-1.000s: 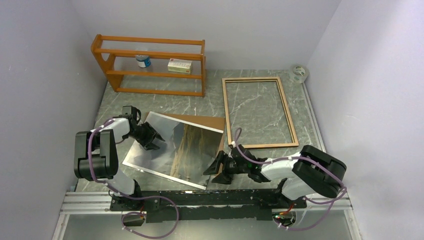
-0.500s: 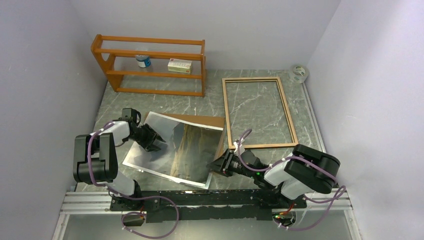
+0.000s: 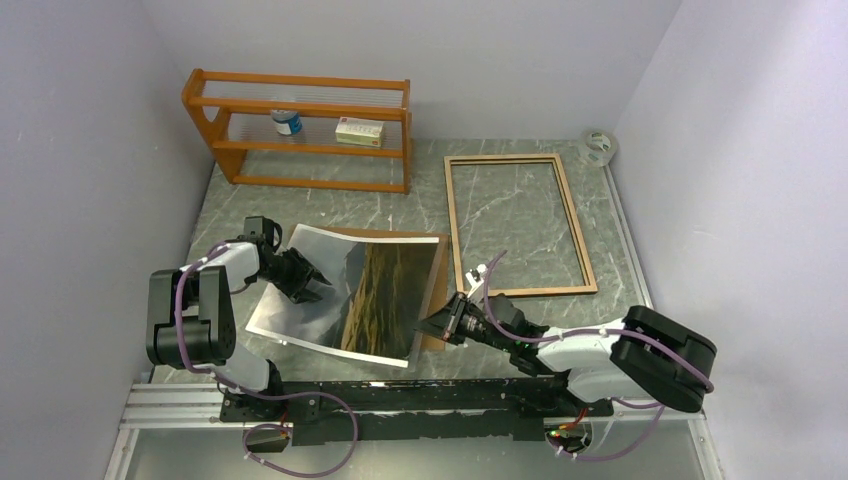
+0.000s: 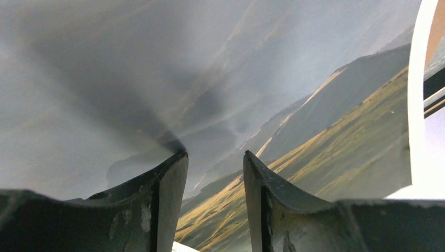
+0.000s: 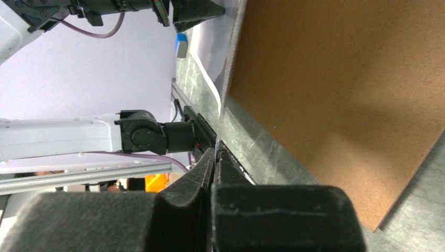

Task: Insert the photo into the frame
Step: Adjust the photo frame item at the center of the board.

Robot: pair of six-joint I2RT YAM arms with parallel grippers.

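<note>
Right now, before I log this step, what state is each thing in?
photo: face up, frame-side edge pinched.
frame: flat, wood side up, empty.
backing board: flat, partly under the photo.
left gripper: fingers open, tips on the photo.
right gripper: fingers shut on the photo's edge.

Left arm (image 3: 225, 255), right arm (image 3: 580, 350): white shells, black joints, purple cables (image 3: 179, 300); dark wedge-shaped jaws, scuffed grey.
</note>
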